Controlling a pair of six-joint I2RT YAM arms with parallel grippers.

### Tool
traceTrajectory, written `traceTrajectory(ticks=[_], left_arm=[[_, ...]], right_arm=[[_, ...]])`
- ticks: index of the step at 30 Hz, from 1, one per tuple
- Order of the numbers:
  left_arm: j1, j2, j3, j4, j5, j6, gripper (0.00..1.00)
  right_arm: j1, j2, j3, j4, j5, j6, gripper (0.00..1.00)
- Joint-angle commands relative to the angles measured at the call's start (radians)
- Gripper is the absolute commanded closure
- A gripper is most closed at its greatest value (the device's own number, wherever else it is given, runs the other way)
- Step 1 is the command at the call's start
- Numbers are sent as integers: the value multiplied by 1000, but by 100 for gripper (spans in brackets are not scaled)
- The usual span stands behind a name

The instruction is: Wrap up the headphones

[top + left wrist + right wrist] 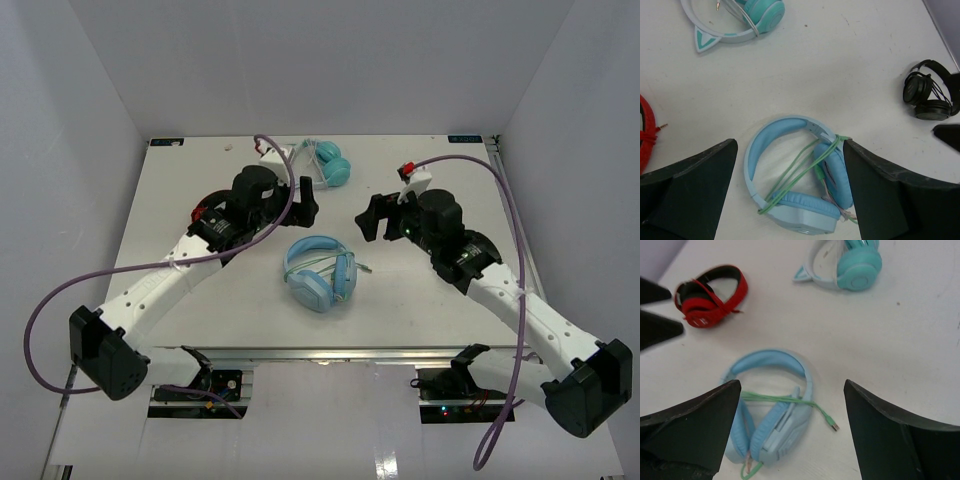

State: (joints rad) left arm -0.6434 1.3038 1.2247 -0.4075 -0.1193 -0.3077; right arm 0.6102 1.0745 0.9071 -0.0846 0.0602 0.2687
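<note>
On the white table (200, 300), the blue headphones (320, 272) lie in the middle between both arms. The left gripper (308, 203) and right gripper (372, 218) gape wide, holding nothing. A tug might pull the green cable (795, 175) (only loosely looped) off.

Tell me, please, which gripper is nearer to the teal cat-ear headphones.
Left. The left gripper hangs just on the near side of the teal cat-ear headphones, slightly to their left. The right gripper is farther away, off to their right. Both have their fingers open.
</note>
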Motion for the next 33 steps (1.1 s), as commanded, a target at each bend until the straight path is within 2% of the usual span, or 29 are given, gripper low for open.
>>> traceTrajectory(ticks=[1, 3, 6, 11, 16, 18, 24, 33], left_arm=[[5, -143, -182, 168, 52, -101, 2], [1, -169, -231, 190, 57, -105, 2], [-45, -215, -292, 214, 17, -106, 2], [-130, -315, -421, 301, -149, -73, 2], [-145, -452, -585, 507, -104, -21, 2], [-146, -497, -635, 543, -128, -12, 2], [-203, -533, -620, 491, -248, 15, 2], [-226, -540, -629, 493, -278, 29, 2]], right_arm=[[5, -9, 162, -186, -7, 24, 10], [6, 16, 238, -255, 28, 24, 10], [7, 2, 241, -322, 69, 28, 10], [16, -127, 91, -302, 193, 55, 10], [19, -328, -128, -162, 150, 42, 10], [20, -370, -144, -154, 147, 39, 10], [20, -378, -158, -156, 153, 44, 10], [20, -416, -160, -165, 156, 43, 10]])
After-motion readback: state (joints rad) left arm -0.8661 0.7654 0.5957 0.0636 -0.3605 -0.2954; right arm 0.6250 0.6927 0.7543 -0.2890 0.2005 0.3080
